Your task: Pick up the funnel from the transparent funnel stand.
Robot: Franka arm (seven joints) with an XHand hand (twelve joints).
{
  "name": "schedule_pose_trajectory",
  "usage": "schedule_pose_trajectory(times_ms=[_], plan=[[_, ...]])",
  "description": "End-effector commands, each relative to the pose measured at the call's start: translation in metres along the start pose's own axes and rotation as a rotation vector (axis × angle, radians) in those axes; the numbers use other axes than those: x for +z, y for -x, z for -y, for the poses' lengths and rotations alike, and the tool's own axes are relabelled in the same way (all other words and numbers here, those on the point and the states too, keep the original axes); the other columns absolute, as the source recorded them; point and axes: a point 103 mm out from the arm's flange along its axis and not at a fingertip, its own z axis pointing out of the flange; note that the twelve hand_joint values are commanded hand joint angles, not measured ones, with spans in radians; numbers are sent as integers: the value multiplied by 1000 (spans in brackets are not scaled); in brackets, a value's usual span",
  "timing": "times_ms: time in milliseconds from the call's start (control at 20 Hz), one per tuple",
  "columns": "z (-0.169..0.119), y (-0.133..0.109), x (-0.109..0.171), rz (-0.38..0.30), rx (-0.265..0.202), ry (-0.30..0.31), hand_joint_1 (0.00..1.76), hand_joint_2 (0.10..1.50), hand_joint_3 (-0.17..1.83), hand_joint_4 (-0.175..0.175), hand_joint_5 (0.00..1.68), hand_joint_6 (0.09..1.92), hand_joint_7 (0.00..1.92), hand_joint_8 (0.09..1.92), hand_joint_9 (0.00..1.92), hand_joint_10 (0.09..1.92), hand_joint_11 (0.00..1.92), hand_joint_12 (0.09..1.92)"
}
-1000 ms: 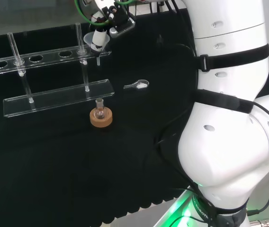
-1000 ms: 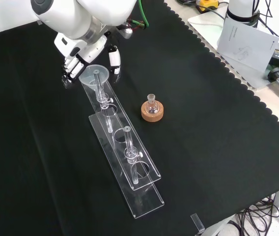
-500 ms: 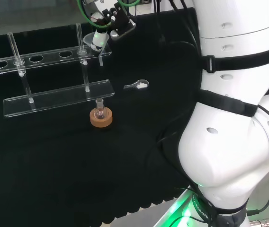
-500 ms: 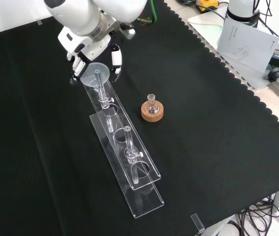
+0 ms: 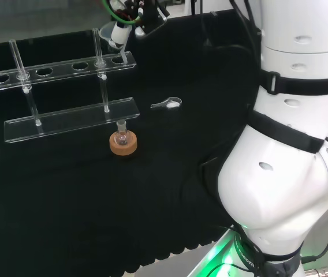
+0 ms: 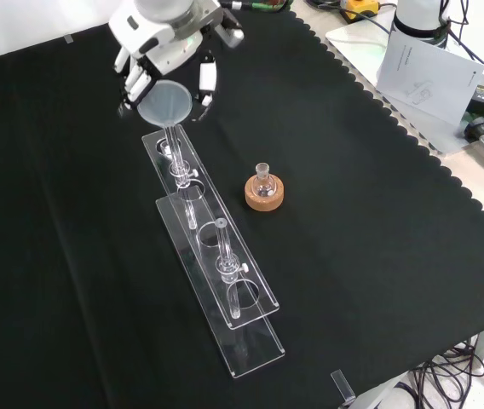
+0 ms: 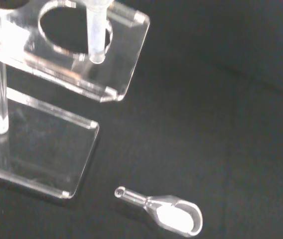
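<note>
The clear funnel (image 6: 165, 103) is held by its cone in the black and white hand (image 6: 167, 34), whose fingers and thumb curl round the rim. In the head view the hand (image 5: 134, 14) is at the top edge with the funnel (image 5: 115, 33) under it. The transparent funnel stand (image 6: 216, 256) lies lengthwise on the cloth, its upper plate (image 5: 60, 69) pierced with holes. Seen from the wrist, the funnel's stem (image 7: 95, 37) hangs with its tip over the end hole of the stand's upper plate (image 7: 126, 55).
A small round flask in a cork ring (image 6: 264, 192) stands right of the stand in the front view. A small glass scoop (image 5: 167, 104) lies on the cloth, large in the wrist view (image 7: 174, 215). Papers and cables (image 6: 429, 72) lie beyond the cloth's edge.
The hand has risen with the funnel, and the stem has slid up through the end hole. The stand, flask and scoop have stayed where they were.
</note>
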Motion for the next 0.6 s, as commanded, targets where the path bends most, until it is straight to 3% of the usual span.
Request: schedule_pose_trajectory(times_ms=[50, 300, 600], plan=[[44, 3, -31, -17, 39, 112, 718, 788, 507, -29, 702, 421, 801, 764, 1091, 666, 682, 1247], [84, 2, -38, -70, 63, 144, 720, 785, 514, -29, 687, 552, 817, 764, 1092, 665, 687, 1246], [129, -12, -39, -84, 74, 160, 719, 786, 520, -32, 679, 609, 820, 768, 1092, 664, 693, 1241]])
